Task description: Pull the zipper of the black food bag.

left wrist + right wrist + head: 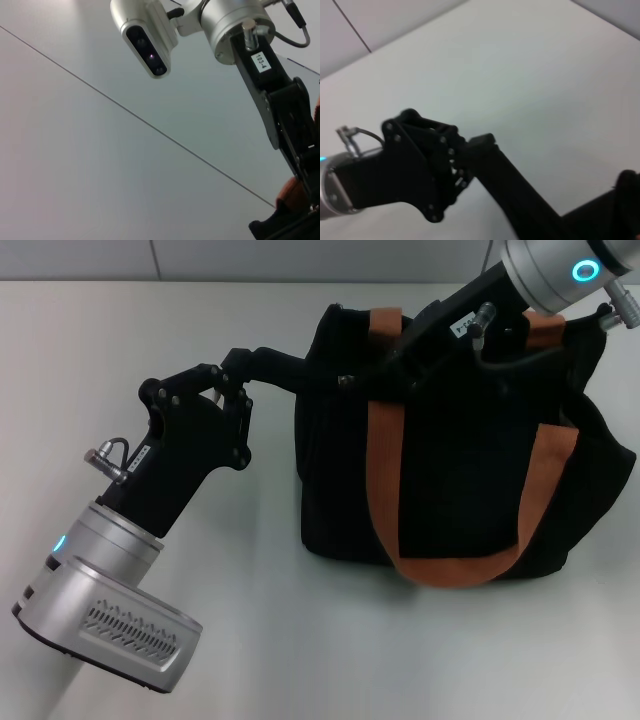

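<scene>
bag: black food bag (450,455) stands upright on the bench (150,360), right of centre in head view, orange-brown straps (385,440) draped over its front.
left gripper: my left gripper (325,380) reaches in from the left, short black fingers brought together on the end of a black fabric tab sticking out left from the bag. I read it as clenched on the tab at the zipper's end; a small silver glint shows away from its tips, by the right gripper.
why left: my guess is this arm holds the tab end still while the right arm pulls the zip, hence the flat, in-line approach.
right gripper: my right gripper (455,325) comes down from the top right onto the bag's upper rim, by the far strap. Can't tell whether it's clamped or released; tips are lost against the black fabric.
why right: likely taking the zip pull to draw it along the bag's top.
contents: can't see inside the bag from any view, so no call on what it holds.
right wrist view: shows the left gripper holding the black tab, with part of the bag at lower right.
</scene>
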Controlling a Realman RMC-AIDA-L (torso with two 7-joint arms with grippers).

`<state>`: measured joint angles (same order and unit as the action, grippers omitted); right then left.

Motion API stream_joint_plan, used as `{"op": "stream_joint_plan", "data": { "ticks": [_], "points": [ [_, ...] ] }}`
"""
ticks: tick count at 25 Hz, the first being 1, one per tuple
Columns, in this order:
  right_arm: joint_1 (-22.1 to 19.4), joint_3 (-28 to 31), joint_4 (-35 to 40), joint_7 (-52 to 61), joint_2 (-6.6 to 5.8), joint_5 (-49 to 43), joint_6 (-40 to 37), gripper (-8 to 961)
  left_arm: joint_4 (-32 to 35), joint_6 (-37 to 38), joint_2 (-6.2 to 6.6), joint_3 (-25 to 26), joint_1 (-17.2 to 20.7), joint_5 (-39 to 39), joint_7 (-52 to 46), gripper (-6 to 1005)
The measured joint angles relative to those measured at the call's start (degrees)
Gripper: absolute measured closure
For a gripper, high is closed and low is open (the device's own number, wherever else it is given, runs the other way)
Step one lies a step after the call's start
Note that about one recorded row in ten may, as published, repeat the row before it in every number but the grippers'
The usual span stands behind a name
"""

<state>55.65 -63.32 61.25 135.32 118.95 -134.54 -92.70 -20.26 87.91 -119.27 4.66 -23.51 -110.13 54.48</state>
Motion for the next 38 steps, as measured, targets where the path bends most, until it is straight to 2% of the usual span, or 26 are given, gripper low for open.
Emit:
{"op": "stream_joint_plan", "data": {
  "ticks": [2,7,13,19,27,38],
  "points": [
    [-0.1,0.0,0.4,-0.5,0.04,-0.2,0.2,717,0.0,0.0,0.00,0.0,0.1,0.0,0.0,926],
    [-0.6,0.5,2.6,-1.1,0.05,0.2,0.2,893,0.1,0.2,0.00,0.0,0.2,0.0,0.2,924],
    [-1.0,0.6,2.6,-2.3,0.01,0.5,-0.2,953,0.0,0.5,0.00,0.0,0.6,-0.1,0.2,921],
    [-1.3,2.2,1.7,-3.0,-0.92,0.6,-0.4,953,0.1,0.6,0.00,0.0,0.7,-0.1,0.2,919],
    [-1.7,6.3,-0.2,-4.0,-1.43,2.5,-0.6,953,0.2,0.7,0.01,0.2,0.9,0.4,0.1,916],
    [-2.8,6.2,-0.3,-4.2,-1.97,3.2,-0.8,954,0.2,1.1,0.00,0.3,1.0,0.3,0.0,912]
  ]
}}
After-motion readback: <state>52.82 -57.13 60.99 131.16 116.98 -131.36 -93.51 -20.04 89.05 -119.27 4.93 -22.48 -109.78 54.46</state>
